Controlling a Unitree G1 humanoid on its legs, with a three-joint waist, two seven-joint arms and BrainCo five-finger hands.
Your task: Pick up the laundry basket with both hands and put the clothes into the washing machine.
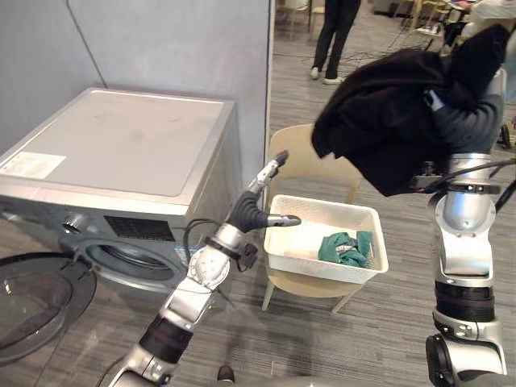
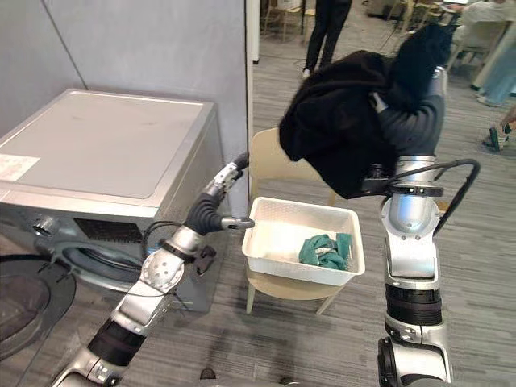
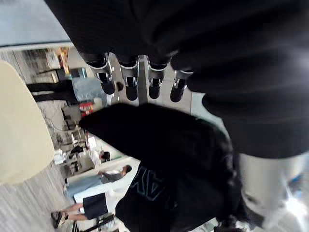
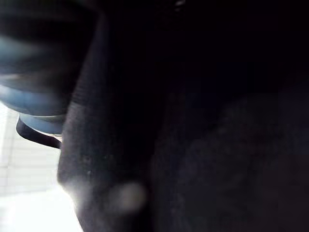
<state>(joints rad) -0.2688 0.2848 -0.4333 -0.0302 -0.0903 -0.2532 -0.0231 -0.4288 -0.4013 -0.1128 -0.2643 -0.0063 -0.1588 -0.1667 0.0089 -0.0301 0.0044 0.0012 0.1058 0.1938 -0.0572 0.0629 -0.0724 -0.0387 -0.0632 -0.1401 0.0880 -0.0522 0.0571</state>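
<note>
Seen from the head, looking down, twice from nearly one spot, sharing washing machine [image 1: 121,141], basket [image 1: 314,266], black garment [image 1: 379,121]. Seen from each wrist, near, facing that garment.

A plain blue-grey panel wall [image 1: 161,48] (two flat panels meeting at a slanting seam) closes off the left side and ends at a straight pale edge. Grey wood-grain plank flooring [image 1: 379,322] runs across the room and on past that edge into an open area. Just beside the wall's end stands a cream moulded plastic chair [image 1: 300,159] with a rounded back and splayed legs. Farther back a person [image 1: 333,36] in dark trousers and pale shoes stands near what may be pale-framed chairs [image 1: 427,14]. The light is soft and even.
</note>
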